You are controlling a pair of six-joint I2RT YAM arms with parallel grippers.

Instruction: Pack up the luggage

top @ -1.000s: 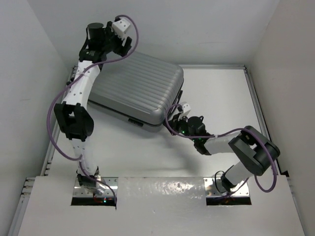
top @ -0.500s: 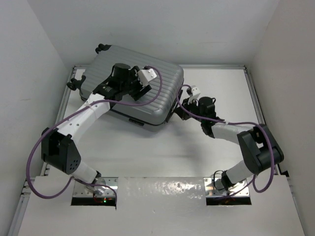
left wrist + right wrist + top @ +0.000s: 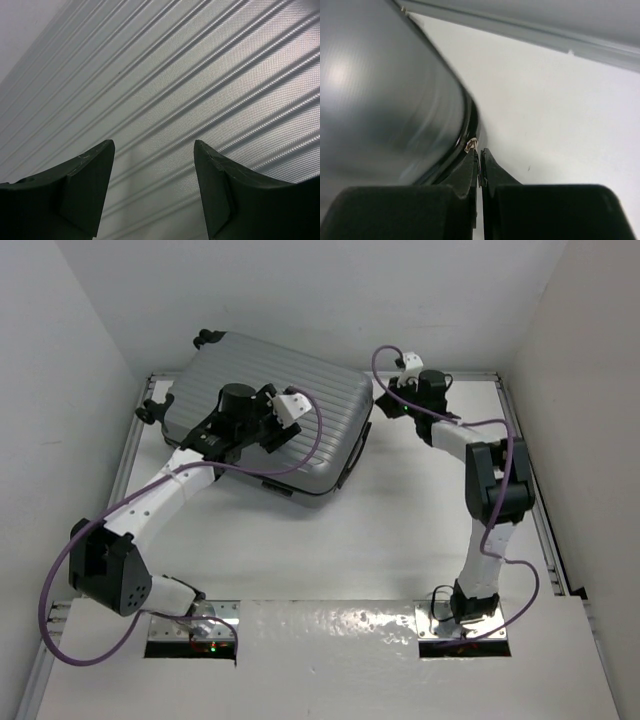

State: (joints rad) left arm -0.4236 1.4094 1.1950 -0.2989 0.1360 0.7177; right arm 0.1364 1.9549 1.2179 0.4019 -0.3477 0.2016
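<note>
Left fingers (image 3: 80, 195) spread over ribbed luggage (image 3: 200, 75); right fingers (image 3: 465, 175) pressed together at seam (image 3: 469, 117), wrist view only.

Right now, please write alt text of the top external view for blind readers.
Closed silver-grey luggage lies flat at the far left of the white table. The left tool is over its ribbed shell; the shut right tool is at its right edge.

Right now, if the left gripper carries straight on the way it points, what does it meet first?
The luggage: its ribbed silver shell fills the wrist view dead ahead of the left gripper, whose jaws stand open with nothing between them. It looks close, though the exact gap is hard to judge.
</note>
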